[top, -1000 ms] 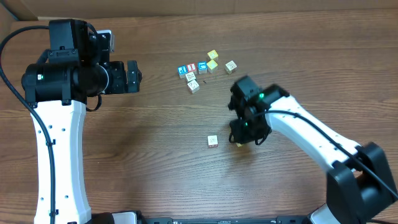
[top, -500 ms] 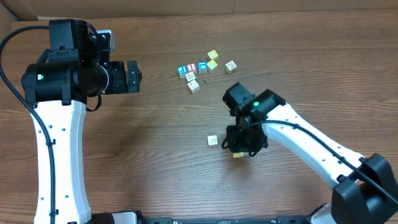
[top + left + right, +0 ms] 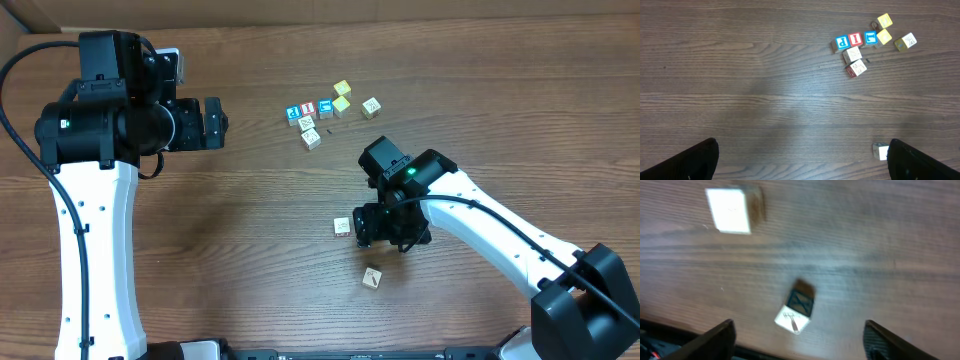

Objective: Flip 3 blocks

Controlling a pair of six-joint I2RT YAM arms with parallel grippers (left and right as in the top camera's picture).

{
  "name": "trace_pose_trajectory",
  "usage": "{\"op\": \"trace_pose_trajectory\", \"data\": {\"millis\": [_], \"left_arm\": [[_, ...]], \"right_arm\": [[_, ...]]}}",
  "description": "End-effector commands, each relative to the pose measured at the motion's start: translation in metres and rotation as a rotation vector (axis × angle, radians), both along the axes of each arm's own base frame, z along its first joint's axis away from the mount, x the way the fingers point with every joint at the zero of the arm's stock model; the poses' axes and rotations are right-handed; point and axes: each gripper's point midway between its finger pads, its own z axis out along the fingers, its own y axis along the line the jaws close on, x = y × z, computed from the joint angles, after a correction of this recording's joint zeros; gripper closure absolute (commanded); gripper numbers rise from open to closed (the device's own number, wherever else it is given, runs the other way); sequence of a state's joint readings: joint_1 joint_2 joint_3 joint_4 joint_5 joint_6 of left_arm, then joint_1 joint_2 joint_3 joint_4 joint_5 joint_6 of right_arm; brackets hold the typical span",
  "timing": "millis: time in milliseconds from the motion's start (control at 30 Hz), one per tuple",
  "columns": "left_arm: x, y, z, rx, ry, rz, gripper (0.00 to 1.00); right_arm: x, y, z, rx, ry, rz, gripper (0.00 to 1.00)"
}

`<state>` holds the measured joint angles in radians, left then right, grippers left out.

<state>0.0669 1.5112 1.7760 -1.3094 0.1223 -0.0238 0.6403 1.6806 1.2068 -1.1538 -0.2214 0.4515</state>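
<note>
The right gripper [image 3: 799, 336] is seen with its jaws spread wide, a loose block [image 3: 795, 311] is left untouched on the table [image 3: 880, 240] between its fingers, a white block [image 3: 729, 211] is seen farther ahead, and the left gripper [image 3: 802, 154] is held wide apart.

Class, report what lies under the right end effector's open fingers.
A marked block lies loose on the wooden table below the right end effector. The block's underside is hidden.
</note>
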Motion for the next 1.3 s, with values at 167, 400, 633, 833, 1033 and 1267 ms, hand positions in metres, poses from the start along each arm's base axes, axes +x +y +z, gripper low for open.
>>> {"op": "trace_pose_trajectory", "data": {"millis": [167, 400, 633, 833, 1033, 1267], "left_arm": [[0.003, 0.001, 0.009, -0.001, -0.028, 0.009, 0.00], [0.003, 0.001, 0.009, -0.001, -0.028, 0.009, 0.00], [0.003, 0.001, 0.009, -0.001, -0.028, 0.009, 0.00], [0.003, 0.001, 0.009, -0.001, -0.028, 0.009, 0.00], [0.003, 0.001, 0.009, -0.001, -0.028, 0.009, 0.00], [0.003, 0.001, 0.009, -0.001, -0.028, 0.009, 0.00]], "right_arm": [[-0.043, 0.000, 0.001, 0.003, 0.165, 0.031, 0.93], [-0.070, 0.011, -0.014, 0.000, 0.221, 0.025, 0.96], [-0.098, 0.016, -0.032, -0.042, 0.246, 0.031, 0.96], [-0.111, 0.030, -0.044, -0.034, 0.217, 0.050, 0.96], [-0.094, 0.020, -0.051, -0.106, 0.110, 0.050, 0.96], [-0.075, 0.008, -0.055, -0.165, 0.029, 0.019, 0.92]]}}
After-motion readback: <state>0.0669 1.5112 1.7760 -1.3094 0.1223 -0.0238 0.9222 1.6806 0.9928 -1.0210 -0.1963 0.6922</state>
